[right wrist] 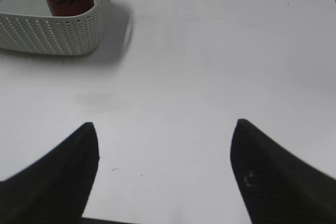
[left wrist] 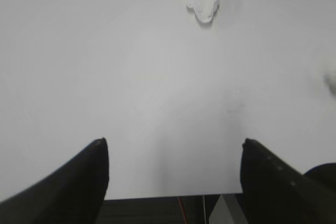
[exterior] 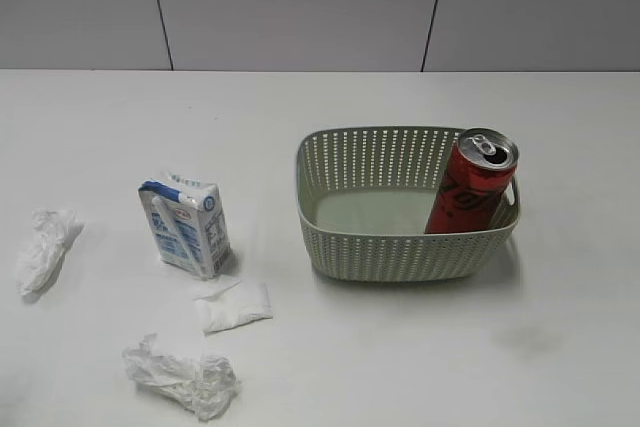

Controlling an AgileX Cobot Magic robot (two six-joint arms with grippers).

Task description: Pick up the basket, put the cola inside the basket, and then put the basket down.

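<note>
The task looks finished: the cola [exterior: 470, 187] stands tilted inside the basket [exterior: 400, 252], which rests on the table [exterior: 560, 347] well ahead of the right gripper [right wrist: 164, 129], and both it and the left gripper [left wrist: 175, 145] hang open, holding nothing.

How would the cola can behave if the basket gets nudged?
The cola is tall, slim and leaning against the basket wall, so it would probably tip or slide. Its round body may roll once down. The walls should likely keep it inside.
</note>
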